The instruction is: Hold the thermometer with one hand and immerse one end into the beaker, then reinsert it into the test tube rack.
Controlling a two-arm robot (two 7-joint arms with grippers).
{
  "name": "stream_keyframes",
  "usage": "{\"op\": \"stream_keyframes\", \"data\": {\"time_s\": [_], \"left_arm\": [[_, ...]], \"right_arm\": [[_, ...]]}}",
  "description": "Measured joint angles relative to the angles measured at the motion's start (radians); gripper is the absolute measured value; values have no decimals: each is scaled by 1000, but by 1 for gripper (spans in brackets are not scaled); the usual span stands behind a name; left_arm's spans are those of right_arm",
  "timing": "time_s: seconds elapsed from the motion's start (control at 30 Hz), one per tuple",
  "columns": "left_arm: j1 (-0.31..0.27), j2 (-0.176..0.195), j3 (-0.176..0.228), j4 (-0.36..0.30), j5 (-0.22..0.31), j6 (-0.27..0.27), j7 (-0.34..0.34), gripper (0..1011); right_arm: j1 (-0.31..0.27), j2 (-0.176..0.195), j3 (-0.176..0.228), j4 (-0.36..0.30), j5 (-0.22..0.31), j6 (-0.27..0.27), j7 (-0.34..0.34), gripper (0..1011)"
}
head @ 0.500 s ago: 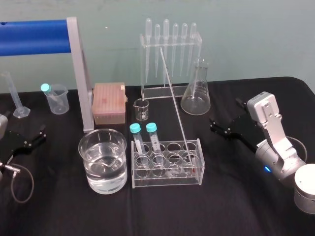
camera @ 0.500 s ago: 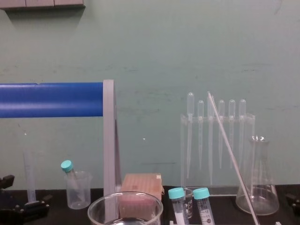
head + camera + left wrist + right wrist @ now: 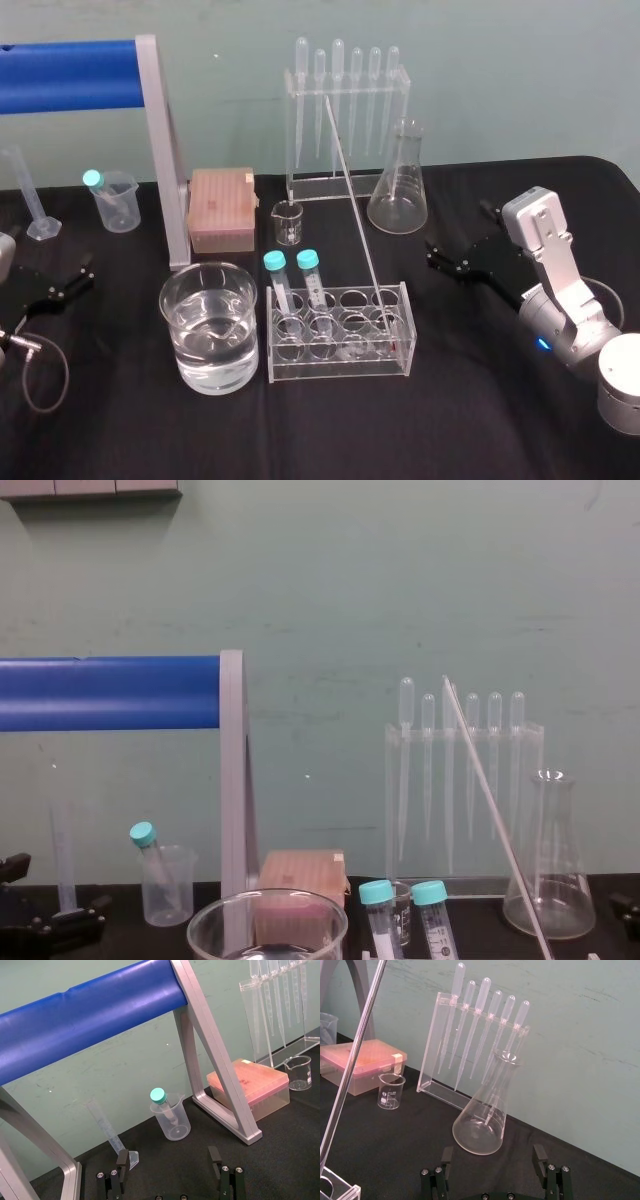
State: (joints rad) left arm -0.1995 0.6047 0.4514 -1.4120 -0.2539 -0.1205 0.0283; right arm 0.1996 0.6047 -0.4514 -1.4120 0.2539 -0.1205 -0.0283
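The beaker (image 3: 209,325) is placed near the front of the desk (image 3: 480,400), just left of the test tube rack (image 3: 338,340), and is roughly half filled with clear liquid. Two teal-capped tubes (image 3: 290,285) are held in the rack's left cells. The thermometer (image 3: 352,200) is seated in a cell toward the rack's right end and is tilted back and to the left. It is seen as a thin, clear, straight rod, and its marks can hardly be made out.

A small plastic beaker (image 3: 117,200) at the back left holds another capped tube. The conical flask (image 3: 398,180) and the small glass beaker (image 3: 287,222) appear to be empty.

The rod's foot in the rack is given by the head view, while in the chest view its tip is shown level with the bulbs in the pipette stand (image 3: 462,780).

The right gripper (image 3: 491,1156) is rested near the desk's right edge, fingers spread wide with nothing between them. The left gripper (image 3: 168,1156) is parked at the left edge, likewise spread and holding nothing.
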Motion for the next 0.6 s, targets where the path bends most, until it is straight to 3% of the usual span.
{"op": "stream_keyframes", "data": {"time_s": [0.6], "left_arm": [[0,0,0,0,0,0,0,1008]], "right_arm": [[0,0,0,0,0,0,0,1003]]}}
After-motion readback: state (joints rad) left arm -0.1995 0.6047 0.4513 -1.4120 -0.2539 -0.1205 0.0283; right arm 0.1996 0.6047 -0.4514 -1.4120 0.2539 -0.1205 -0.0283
